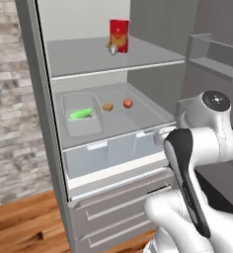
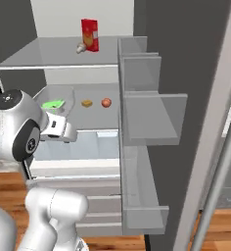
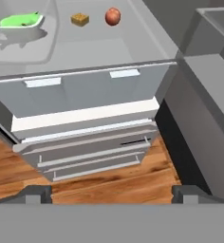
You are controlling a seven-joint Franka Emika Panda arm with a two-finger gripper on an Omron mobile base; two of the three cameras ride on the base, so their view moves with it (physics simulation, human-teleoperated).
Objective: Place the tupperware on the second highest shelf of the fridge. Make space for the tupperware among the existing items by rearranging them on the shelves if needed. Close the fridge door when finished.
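Fingertips (image 3: pixel 35 193) sit wide apart in my hand view, gripping nothing, just outside the fridge (image 1: pixel 42 99). Beyond them, clear tupperware (image 1: pixel 80 114) holding something green rests on the second highest shelf (image 1: pixel 143 112), left of an orange-brown lump (image 1: pixel 107 106) and red fruit (image 1: pixel 128 103). Above stands a red carton (image 1: pixel 119 35).

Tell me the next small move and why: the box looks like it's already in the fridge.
Probably draw the gripper back clear of the fridge door. The clear box with the green thing inside already sits on the second shelf, beside the orange-brown lump and red fruit; the door stands open.
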